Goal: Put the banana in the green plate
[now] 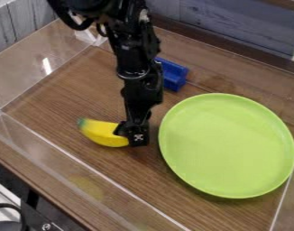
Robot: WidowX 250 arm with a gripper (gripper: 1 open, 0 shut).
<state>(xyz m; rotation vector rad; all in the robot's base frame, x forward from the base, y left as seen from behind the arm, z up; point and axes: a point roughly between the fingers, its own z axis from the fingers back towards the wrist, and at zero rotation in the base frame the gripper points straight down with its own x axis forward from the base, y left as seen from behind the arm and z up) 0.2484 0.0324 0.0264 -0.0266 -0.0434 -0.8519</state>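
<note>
Where the claw [139, 133] hovers, the banana [103, 133] shows yellow, green-tipped

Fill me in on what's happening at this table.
A black robot arm has its claw down beside the yellow banana, which lies on the wooden table left of the green plate in the picture. The banana isn't on the plate yet. A blue block sits behind the arm.
</note>
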